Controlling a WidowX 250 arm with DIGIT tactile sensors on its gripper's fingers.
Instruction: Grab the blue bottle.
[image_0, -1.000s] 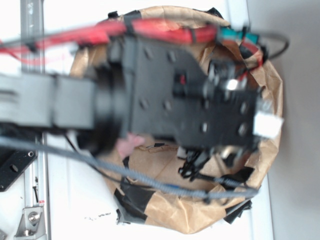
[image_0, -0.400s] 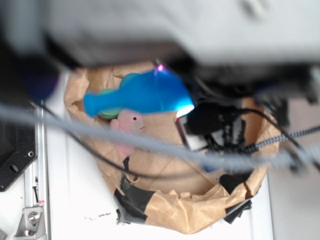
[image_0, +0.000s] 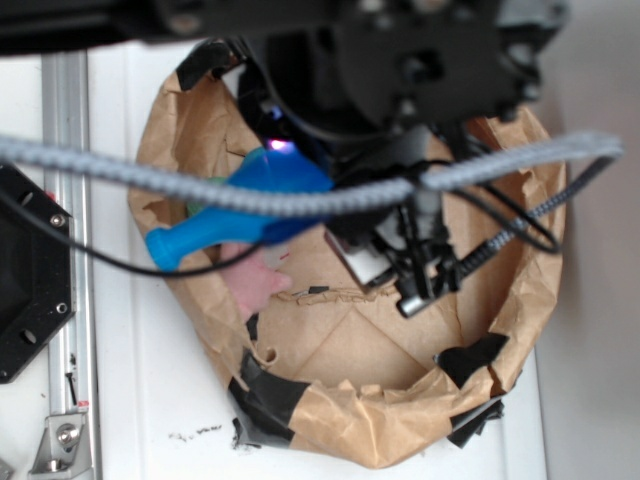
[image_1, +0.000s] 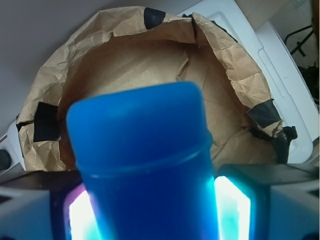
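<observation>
- White tabletop (image_0: 150, 400) with a metal rail (image_0: 68, 200) along one side; on it stands a brown paper bowl (image_0: 350, 430), crumpled, its rim patched with black tape.
- Nearest, wrist view: blue bottle (image_1: 145, 165), smooth plastic, fills the lower frame; its wide body sits between the two finger pads (image_1: 232, 210), which glow lit on either side.
- Gripper (image_1: 147, 210): jaws closed on the bottle's body, pads touching both flanks.
- Exterior view: bottle lies roughly level above the bowl's left half, narrow neck pointing out past the rim; the wide end is under the arm (image_0: 400, 70).
- Pink soft toy (image_0: 255, 285): just below the bottle's neck, inside the bowl; contact cannot be told.
- Braided cable (image_0: 300, 200): crosses in front of the bottle.
- Handling note: grasp appears made; judged best to hold pressure steady and raise straight up, since smooth plastic may slip or pivot about the pads.
</observation>
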